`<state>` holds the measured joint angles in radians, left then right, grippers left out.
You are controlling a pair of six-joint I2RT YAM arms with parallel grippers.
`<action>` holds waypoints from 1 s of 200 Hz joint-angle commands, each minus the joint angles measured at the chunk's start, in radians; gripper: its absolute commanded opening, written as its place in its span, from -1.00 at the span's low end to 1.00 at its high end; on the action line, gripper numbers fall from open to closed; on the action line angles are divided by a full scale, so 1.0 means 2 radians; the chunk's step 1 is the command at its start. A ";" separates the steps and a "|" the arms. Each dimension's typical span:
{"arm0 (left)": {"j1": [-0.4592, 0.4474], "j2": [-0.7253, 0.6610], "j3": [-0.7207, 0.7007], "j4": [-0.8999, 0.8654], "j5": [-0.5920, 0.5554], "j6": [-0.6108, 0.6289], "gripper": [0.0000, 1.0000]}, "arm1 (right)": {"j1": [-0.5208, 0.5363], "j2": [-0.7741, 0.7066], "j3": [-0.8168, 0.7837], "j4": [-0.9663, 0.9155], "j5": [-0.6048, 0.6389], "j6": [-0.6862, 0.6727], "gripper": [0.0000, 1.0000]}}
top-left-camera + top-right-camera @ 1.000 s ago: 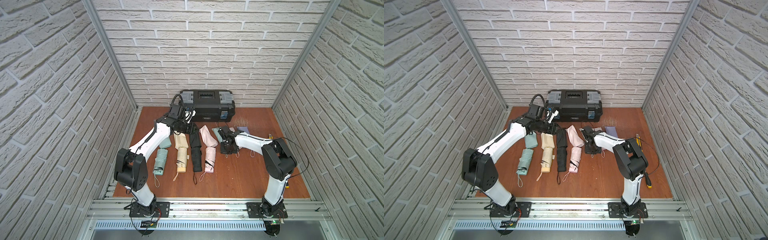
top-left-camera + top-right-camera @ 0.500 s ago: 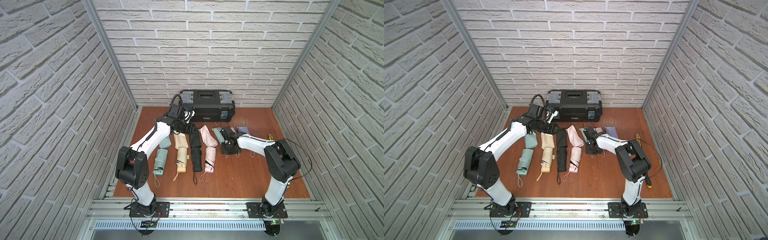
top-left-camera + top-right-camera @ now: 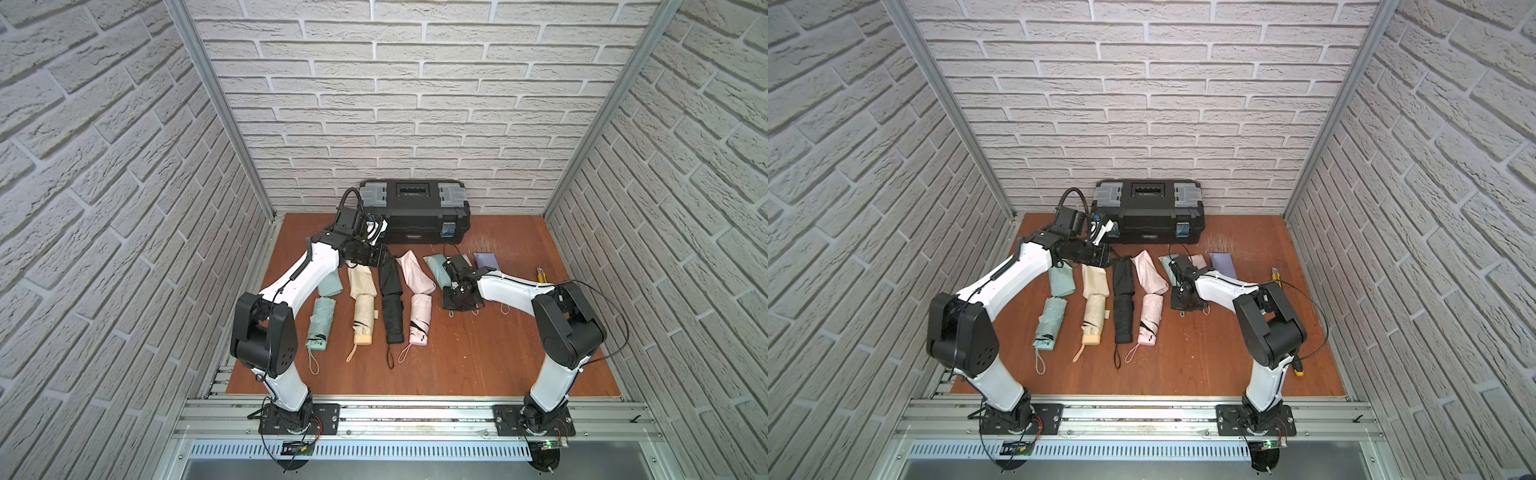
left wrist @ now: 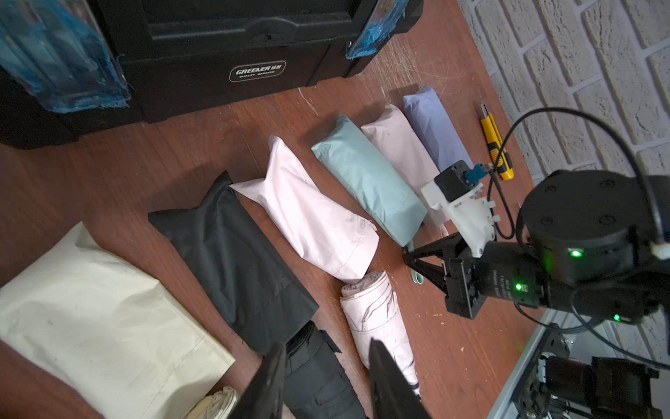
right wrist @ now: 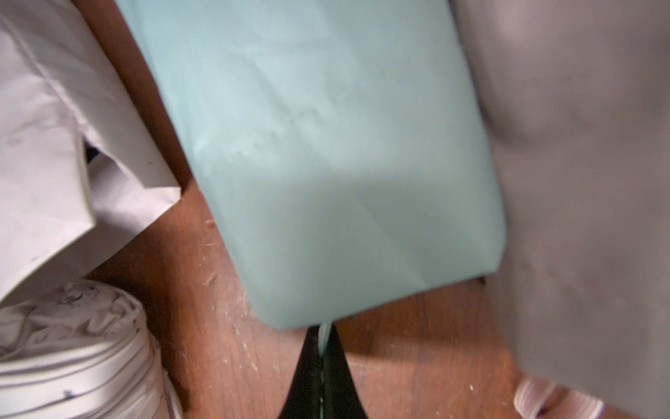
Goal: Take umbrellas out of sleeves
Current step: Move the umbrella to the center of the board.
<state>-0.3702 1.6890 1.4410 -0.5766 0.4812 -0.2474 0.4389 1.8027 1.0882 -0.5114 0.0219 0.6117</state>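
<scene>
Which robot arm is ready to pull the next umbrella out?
Right. The right gripper is shut on the mint loop poking from the plump mint sleeve, so it likely just pulls. The left gripper hangs open by the black umbrella.

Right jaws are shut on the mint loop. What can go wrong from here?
1. The right jaws pinch only the thin wrist loop; it may slip out under a pull.
2. Nothing pins the full mint sleeve; the left jaws stand open over by the black umbrella, so the sleeve may just drag along.
</scene>
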 commanded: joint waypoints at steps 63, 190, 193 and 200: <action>0.002 -0.006 0.010 0.012 0.028 -0.009 -0.20 | 0.040 -0.045 -0.038 -0.008 -0.003 0.061 -0.95; 0.002 -0.020 0.006 0.018 0.040 -0.015 -0.20 | 0.055 -0.134 -0.111 -0.059 0.052 0.096 -0.95; 0.002 -0.021 0.006 0.017 0.040 -0.014 -0.20 | 0.055 -0.137 -0.115 -0.059 0.051 0.096 -0.95; 0.002 -0.022 0.006 0.016 0.039 -0.014 -0.20 | 0.054 -0.141 -0.122 -0.060 0.050 0.096 -0.94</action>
<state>-0.3702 1.6859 1.4410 -0.5682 0.5476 -0.2745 0.5396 1.5661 0.8886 -0.5892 0.1059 0.7883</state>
